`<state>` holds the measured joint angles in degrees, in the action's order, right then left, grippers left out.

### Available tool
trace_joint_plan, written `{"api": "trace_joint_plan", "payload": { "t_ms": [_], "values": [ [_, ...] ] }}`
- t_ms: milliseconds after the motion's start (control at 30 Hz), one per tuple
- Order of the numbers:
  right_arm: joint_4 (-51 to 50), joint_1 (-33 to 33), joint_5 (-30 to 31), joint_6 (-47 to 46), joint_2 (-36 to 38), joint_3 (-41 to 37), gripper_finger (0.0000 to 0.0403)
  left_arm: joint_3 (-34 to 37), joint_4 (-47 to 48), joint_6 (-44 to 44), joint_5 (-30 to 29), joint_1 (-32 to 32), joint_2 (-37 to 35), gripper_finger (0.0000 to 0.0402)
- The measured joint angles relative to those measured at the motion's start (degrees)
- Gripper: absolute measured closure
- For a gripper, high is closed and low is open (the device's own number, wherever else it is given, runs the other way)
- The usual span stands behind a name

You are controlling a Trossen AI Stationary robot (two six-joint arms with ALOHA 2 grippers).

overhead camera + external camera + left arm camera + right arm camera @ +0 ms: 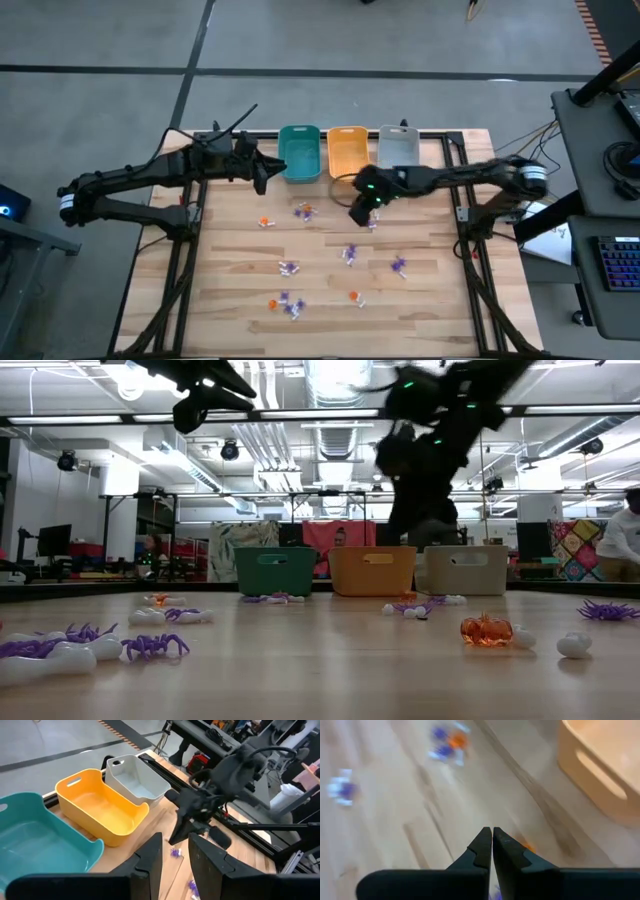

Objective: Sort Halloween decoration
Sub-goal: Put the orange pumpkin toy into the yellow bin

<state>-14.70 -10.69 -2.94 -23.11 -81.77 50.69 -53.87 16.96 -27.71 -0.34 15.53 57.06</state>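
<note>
- Nearest the low camera, purple spiders [150,647] and white pieces [60,656] of the Halloween decoration lay on the wooden table [420,300], with an orange pumpkin [487,630] and further white pieces [575,645] off to the other side.
- From above, the trinkets were seen scattered loose over the middle and near part of the table: an orange piece [265,222] toward the left arm's side, a mixed cluster [303,211] just before the bins, purple-and-white pieces [350,254] at centre, a purple one [398,265] toward the right arm's side, and more [288,305] near the front edge.
- Three bins stood side by side at the far edge: teal bin [299,153], orange bin [346,150], grey bin [397,148]. No trinket could be made out inside them in the left wrist view.
- Right gripper [360,212] hung just in front of the orange bin, pointed down at the table beside a small purple-and-white piece [373,222]. Its fingers [482,849] were pressed together with nothing visible between them; an orange blur lay on the wood just beyond the tips.
- Left gripper [262,177] was held above the table, just beside the teal bin's front corner. Its fingers [150,857] stood slightly apart; nothing was seen held between them.
- A person [625,545] was visible in the room beyond the table, at the edge of the low view.
</note>
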Motion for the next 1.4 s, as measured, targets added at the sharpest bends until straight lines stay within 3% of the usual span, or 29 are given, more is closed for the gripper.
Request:
{"api": "trace_joint_plan", "payload": {
  "t_ms": [100, 200, 500, 1000, 1200, 1400],
  "values": [
    [9.0, 0.3, -0.1, 6.7, 5.0, -8.8, 0.0394, 0.0, -1.0, -0.5, 0.0, 0.0, 0.0, 0.0324],
    [11.6, 0.3, 1.4, 10.9, 8.6, -14.2, 0.0394, 0.0, -1.6, -1.8, -0.2, 0.0, 0.0, 0.0324],
    [14.3, 0.7, 3.0, 12.4, 13.1, -19.7, 0.0383, -0.4, -1.5, -2.8, -0.7, 0.0, 0.0, 0.0324],
    [26.5, 0.6, 4.4, 12.2, -0.1, -20.5, 0.0196, -0.4, -1.5, -5.5, -3.7, 0.1, 0.0, 0.0324],
    [30.2, 0.6, 4.0, 12.5, -5.5, -20.0, 0.0163, -0.4, -1.5, -6.4, -3.7, 0.1, 0.2, 0.0324],
    [33.1, 0.5, 4.6, 11.6, -9.5, -19.9, 0.0166, -0.4, -1.5, -6.6, -3.7, 0.1, 0.2, 0.0324]
  ]
}}
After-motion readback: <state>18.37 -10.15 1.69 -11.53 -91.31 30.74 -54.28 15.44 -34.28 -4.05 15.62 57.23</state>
